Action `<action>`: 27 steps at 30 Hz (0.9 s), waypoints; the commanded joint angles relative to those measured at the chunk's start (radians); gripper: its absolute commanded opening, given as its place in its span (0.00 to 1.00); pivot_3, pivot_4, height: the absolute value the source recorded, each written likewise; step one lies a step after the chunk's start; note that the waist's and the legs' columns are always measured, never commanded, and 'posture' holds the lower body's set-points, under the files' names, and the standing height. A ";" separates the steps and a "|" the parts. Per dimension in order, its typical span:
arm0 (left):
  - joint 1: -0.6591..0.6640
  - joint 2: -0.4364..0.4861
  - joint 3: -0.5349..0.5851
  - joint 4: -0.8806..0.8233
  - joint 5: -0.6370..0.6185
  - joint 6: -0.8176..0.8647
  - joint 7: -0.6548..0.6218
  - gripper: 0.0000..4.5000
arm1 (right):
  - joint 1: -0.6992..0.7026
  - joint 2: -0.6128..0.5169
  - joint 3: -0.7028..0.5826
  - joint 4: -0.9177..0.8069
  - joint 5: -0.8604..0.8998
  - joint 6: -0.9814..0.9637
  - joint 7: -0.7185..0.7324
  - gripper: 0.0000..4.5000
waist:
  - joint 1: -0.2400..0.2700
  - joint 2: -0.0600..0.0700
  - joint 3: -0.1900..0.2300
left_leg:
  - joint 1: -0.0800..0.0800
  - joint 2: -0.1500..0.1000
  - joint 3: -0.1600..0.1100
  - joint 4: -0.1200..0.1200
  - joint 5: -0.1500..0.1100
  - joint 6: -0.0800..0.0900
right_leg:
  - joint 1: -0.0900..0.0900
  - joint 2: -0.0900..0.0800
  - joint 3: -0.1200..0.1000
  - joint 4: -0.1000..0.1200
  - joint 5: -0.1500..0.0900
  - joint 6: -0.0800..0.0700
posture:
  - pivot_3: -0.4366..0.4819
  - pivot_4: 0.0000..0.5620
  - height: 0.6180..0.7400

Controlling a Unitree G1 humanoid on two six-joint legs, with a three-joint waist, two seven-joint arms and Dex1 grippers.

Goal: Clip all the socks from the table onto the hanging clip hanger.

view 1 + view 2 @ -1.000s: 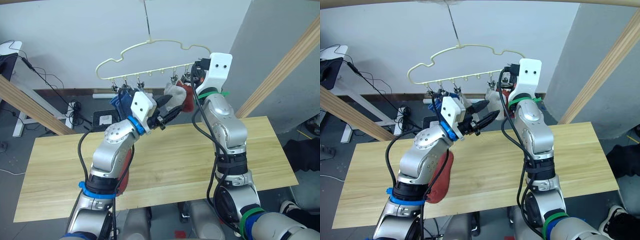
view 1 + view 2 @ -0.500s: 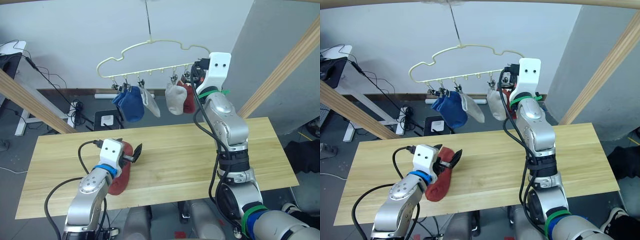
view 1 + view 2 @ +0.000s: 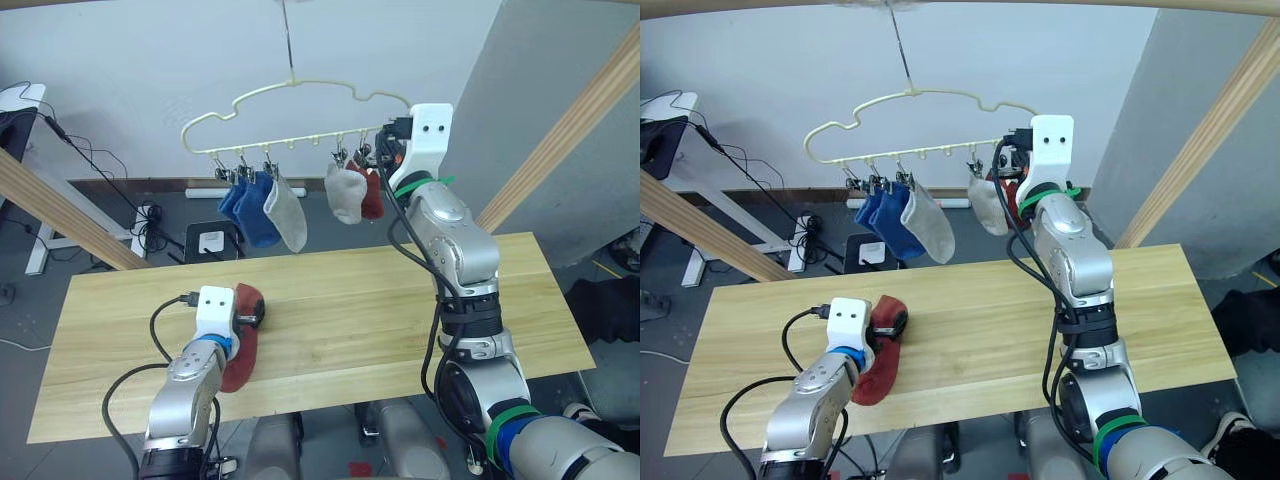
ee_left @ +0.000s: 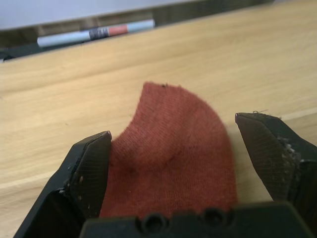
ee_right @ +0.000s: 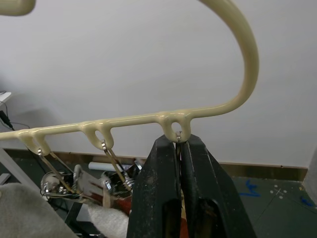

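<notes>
Now the left gripper (image 4: pixel 171 158) sits low on the table (image 3: pixel 400 300), fingers spread wide with the last rust-red sock (image 4: pixel 168 158) lying flat between them, not yet pinched; in the wrist view the black fingertips (image 4: pixel 91 163) flank the sock's sides. That sock is soft ribbed knit, rounded at the far end, lying on the light yellowish planks near the table's left front part (image 3: pixel 240 335). Up high, the right gripper (image 5: pixel 179 148) is closed on a clip loop at the right end of the clip hanger (image 3: pixel 290 95), fingers pressed together right under the pale-yellow wire. Hanger is thin, wavy on top, hung from a hook, with a row of small metal clips along the bottom bar. Clipped on it: two blue socks (image 3: pixel 250 205) at left, a light grey sock (image 3: pixel 285 212) just beside them, then another light grey sock (image 3: pixel 345 192) and a rust-red one (image 3: pixel 372 195) near the right gripper, all dangling above the table's far edge.
</notes>
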 commanded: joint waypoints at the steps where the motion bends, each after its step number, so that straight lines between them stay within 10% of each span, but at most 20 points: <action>1: 0.005 -0.003 -0.003 0.014 0.013 0.037 0.013 1.00 | -0.017 0.006 0.012 -0.037 0.022 0.000 0.020 0.00 | 0.000 0.000 0.000 | 0.000 0.000 0.000 0.000 0.000 0.000 | 0.000 0.000 0.000 0.000 0.000 0.000 | 0.29 0.47 1.00; 17: 0.029 -0.005 -0.013 0.026 -0.004 -0.005 -0.069 0.03 | -0.013 0.010 0.009 -0.047 0.020 0.009 0.028 0.00 | -0.001 0.000 -0.002 | 0.001 0.000 0.001 0.000 0.000 0.000 | 0.000 0.000 0.001 0.000 0.000 0.000 | 0.29 0.46 1.00; 27: -0.108 -0.015 -0.222 -0.131 -0.044 -0.124 -0.305 0.00 | -0.016 0.002 0.001 -0.052 0.015 0.009 0.020 0.00 | 0.000 0.000 -0.002 | 0.000 0.000 0.002 0.000 0.000 0.000 | 0.000 0.000 0.000 0.000 0.000 0.000 | 0.28 0.46 1.00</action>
